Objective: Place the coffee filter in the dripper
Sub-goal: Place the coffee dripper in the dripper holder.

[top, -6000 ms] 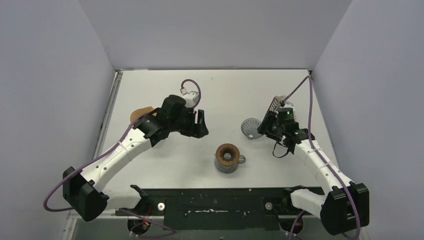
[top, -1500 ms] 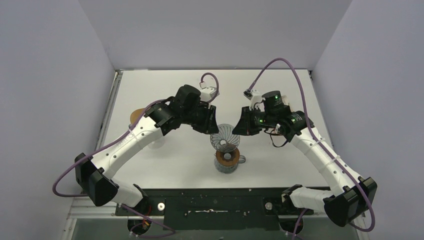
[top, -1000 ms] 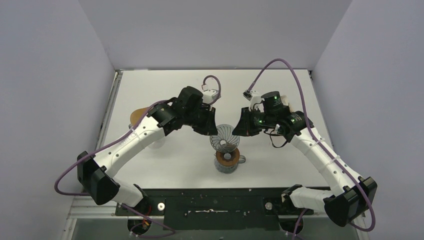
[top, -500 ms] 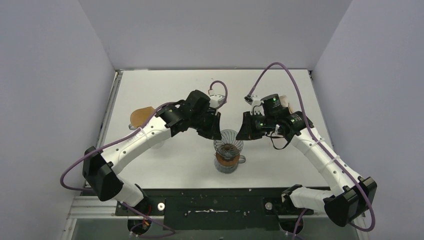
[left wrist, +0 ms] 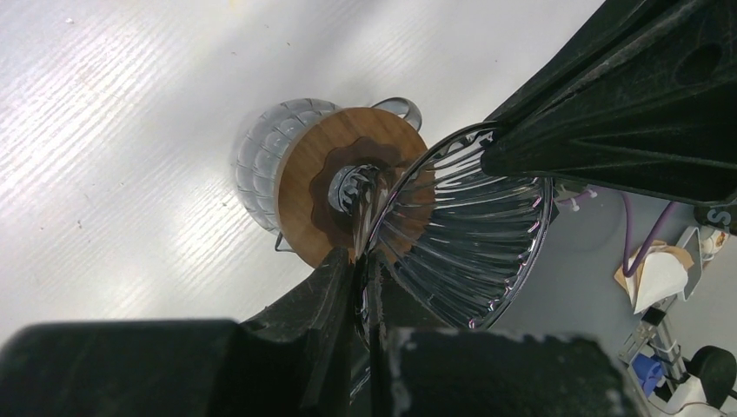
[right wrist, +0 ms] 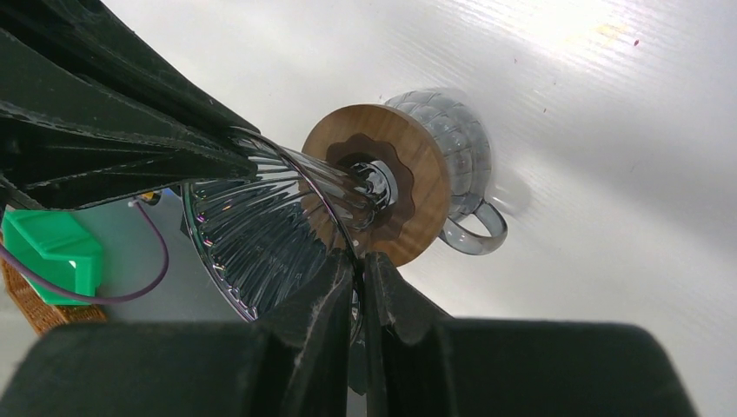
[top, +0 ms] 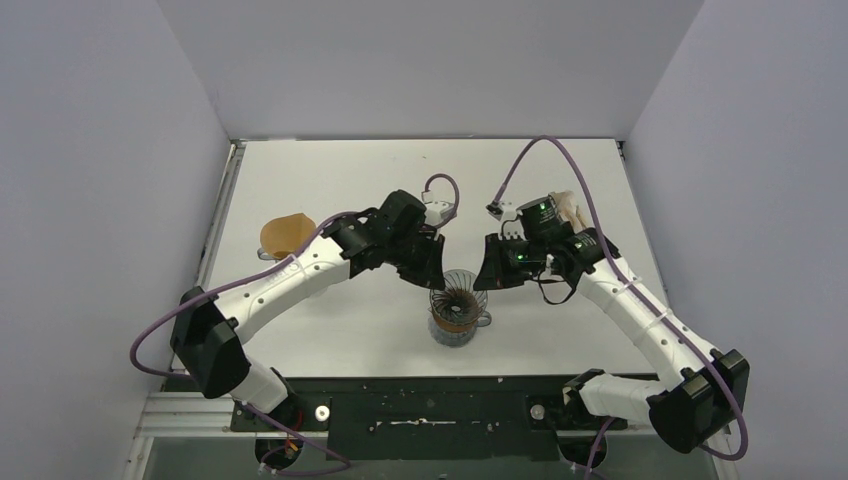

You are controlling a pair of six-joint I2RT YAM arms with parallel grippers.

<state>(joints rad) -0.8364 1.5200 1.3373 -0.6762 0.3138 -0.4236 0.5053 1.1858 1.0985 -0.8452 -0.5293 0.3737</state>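
Observation:
The dripper [top: 458, 293], a smoky see-through ribbed cone, is held upright between both grippers. My left gripper [top: 432, 272] is shut on its left rim [left wrist: 408, 178] and my right gripper [top: 490, 272] is shut on its right rim [right wrist: 261, 221]. The cone's tip sits in the hole of a brown wooden ring [right wrist: 417, 174] on a grey ribbed base with a side handle [right wrist: 478, 230]. A white paper piece [top: 567, 207] behind the right arm looks like the coffee filter [left wrist: 662, 276]; it lies on the table, apart from both grippers.
A tan-brown paper cone [top: 285, 234] lies at the table's left. Purple cables [top: 540, 150] arc over both wrists. A green block [right wrist: 52, 248] and a wicker edge [right wrist: 35, 317] show at the left of the right wrist view.
Both grippers have carried the dripper cone toward the near edge. It went from tilted above the wooden ring to upright with its tip in the ring.

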